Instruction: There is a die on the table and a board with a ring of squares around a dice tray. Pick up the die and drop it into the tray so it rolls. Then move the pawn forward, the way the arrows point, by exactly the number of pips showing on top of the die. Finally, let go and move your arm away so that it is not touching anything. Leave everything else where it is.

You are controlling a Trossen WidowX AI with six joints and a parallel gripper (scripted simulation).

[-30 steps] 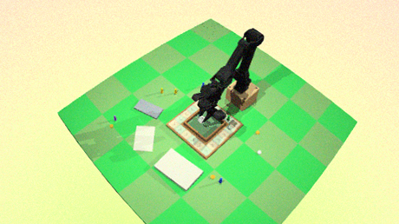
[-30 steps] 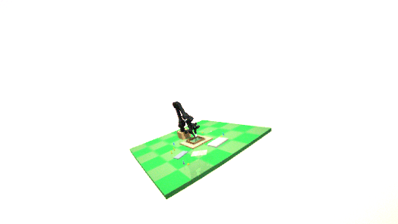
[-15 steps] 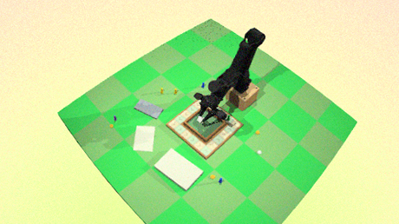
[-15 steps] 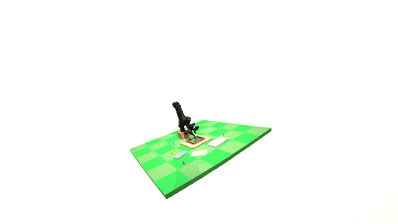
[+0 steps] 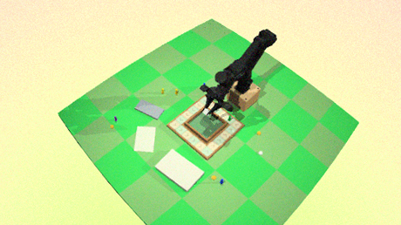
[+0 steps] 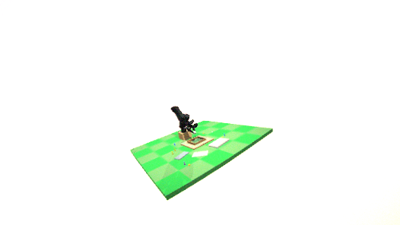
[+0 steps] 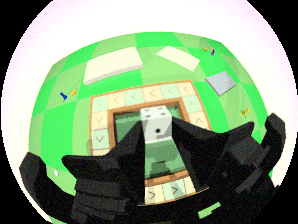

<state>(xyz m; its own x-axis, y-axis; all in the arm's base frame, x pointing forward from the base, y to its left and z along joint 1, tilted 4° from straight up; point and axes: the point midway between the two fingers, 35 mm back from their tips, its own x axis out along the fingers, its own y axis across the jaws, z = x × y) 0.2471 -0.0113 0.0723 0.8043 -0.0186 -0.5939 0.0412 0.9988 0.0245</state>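
My gripper (image 5: pixel 208 110) (image 7: pixel 155 122) is shut on the white die (image 5: pixel 206 111) (image 7: pixel 156 125) and holds it above the dice tray (image 5: pixel 206 140) (image 7: pixel 183 108), over its inner area. In the wrist view the die's upper face seems to show four pips and the face toward the camera one. The board (image 5: pixel 172 125) (image 7: pixel 99 120) is a ring of pale squares with arrows around the tray. A small green pawn (image 5: pixel 231 118) stands on the board's right side in the top view, near the arm's base; it is not made out in the wrist view.
A thick white slab (image 5: pixel 179 169) (image 7: pixel 114 66), a white sheet (image 5: pixel 145 139) and a grey slab (image 5: pixel 149 109) (image 7: pixel 220 83) lie beyond the board. Small blue (image 5: pixel 221 181), purple (image 5: pixel 115 119), yellow (image 5: pixel 163 91) and orange (image 5: pixel 258 133) pieces and a white one (image 5: pixel 260 152) are scattered around.
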